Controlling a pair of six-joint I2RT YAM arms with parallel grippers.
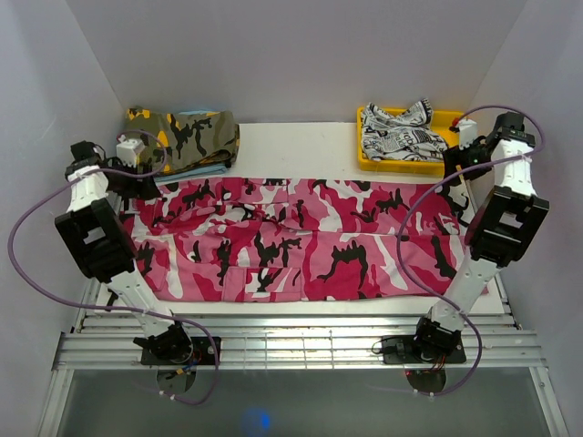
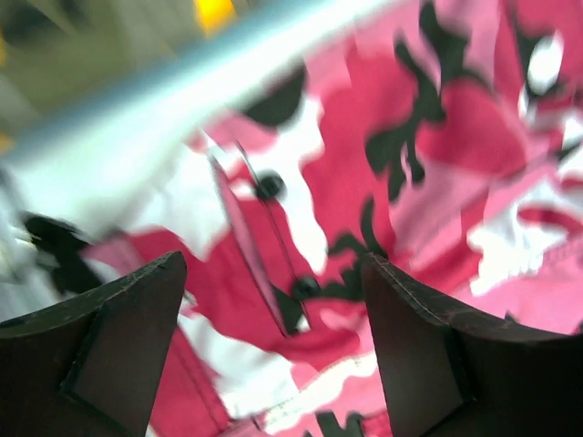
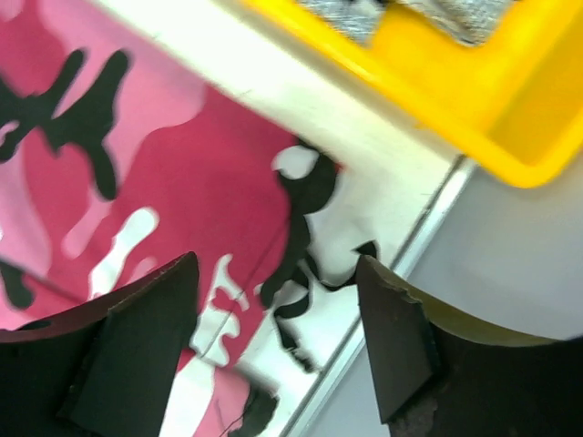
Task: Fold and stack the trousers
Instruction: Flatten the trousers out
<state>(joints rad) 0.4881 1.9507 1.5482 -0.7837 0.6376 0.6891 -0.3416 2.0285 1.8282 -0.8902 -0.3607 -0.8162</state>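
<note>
The pink, white and black camouflage trousers (image 1: 291, 238) lie spread flat across the white table, waist at the left, leg ends at the right. My left gripper (image 1: 146, 182) is open above the waist's far left corner; its wrist view shows the waistband with dark buttons (image 2: 301, 237) between the open fingers (image 2: 109, 346). My right gripper (image 1: 455, 168) is open above the far right leg end; its wrist view shows the hem corner (image 3: 273, 255) at the table's edge, between the open fingers (image 3: 137, 355). Neither holds cloth.
An olive-and-orange camouflage garment (image 1: 187, 135) lies folded at the back left. A yellow tray (image 1: 446, 118) at the back right holds a white garment with black print (image 1: 396, 132); the tray also shows in the right wrist view (image 3: 428, 82). The table's right edge (image 1: 487, 291) is close to the hem.
</note>
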